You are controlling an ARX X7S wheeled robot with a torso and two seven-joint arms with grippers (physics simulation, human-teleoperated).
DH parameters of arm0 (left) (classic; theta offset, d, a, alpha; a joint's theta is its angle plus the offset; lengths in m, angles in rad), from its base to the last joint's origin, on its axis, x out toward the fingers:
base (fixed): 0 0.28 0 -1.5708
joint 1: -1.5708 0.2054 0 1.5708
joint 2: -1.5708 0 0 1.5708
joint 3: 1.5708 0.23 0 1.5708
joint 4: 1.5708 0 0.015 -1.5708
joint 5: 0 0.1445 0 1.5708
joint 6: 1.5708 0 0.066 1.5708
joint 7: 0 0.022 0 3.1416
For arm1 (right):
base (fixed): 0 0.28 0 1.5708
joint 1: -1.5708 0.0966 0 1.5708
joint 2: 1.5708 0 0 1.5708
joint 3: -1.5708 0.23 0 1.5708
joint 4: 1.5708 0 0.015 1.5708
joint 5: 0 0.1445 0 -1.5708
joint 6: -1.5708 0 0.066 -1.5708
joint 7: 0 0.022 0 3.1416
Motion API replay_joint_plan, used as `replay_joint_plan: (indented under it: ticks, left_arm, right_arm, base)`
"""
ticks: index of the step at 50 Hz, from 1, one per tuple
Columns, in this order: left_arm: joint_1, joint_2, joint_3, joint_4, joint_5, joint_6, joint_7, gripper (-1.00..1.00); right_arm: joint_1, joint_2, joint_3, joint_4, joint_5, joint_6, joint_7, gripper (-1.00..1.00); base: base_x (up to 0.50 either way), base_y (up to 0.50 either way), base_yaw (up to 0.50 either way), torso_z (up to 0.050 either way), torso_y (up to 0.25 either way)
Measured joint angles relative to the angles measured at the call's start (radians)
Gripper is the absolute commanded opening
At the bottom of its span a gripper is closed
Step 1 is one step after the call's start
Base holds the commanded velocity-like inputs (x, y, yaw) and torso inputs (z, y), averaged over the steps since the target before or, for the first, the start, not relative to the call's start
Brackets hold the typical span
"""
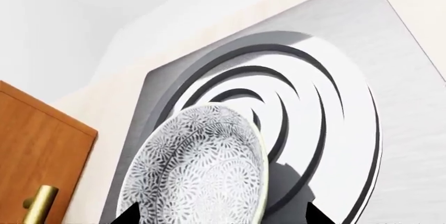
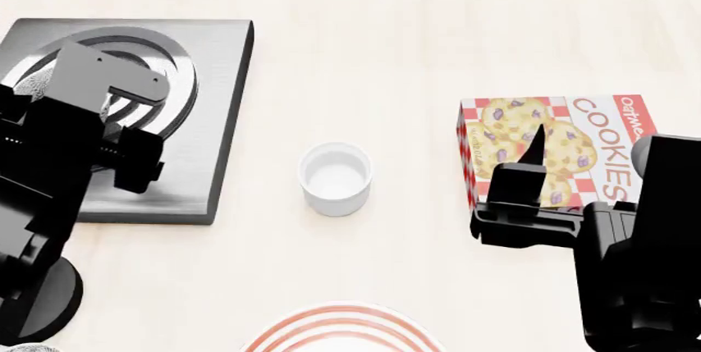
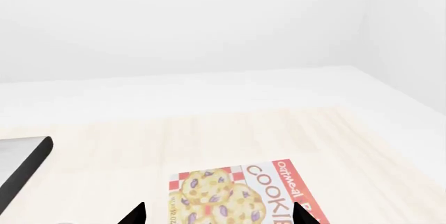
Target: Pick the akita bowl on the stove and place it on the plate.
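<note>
The akita bowl (image 1: 202, 169) is seen in the left wrist view, resting upright on the stove (image 1: 397, 145), its patterned inside turned toward the camera and a shadow cast on the raised rings beneath it. The left gripper (image 1: 221, 214) is positioned at the bowl: one dark fingertip (image 1: 132, 214) overlaps the bowl's inside, the other sits apart outside the rim. The rim appears to be held between them, but the contact itself is cut off at the frame edge — it cannot be told whether the jaws are clamped.

In the head view, the left arm (image 2: 77, 147) covers most of the stove; only a sliver of the bowl shows there. The plate (image 2: 345, 331) lies at the near table edge, well apart from the stove. A white cup (image 2: 336, 178) stands between stove and cookie box (image 2: 570, 151).

The right gripper (image 3: 219, 213) hangs above the cookie box — fingertips spread, nothing between them.
</note>
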Motion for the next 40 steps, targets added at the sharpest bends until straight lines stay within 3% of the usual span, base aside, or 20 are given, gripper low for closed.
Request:
replay_joint_plan:
  ticks: [40]
  left_arm:
    - [0.007, -0.021, 0.019, -0.025, -0.002, 0.032, 0.022, 1.0]
  right_arm:
    - [0.002, 0.009, -0.006, 0.003, 0.018, -0.003, 0.016, 1.0]
  base:
    - [0.0, 0.0, 0.0, 0.0, 0.0]
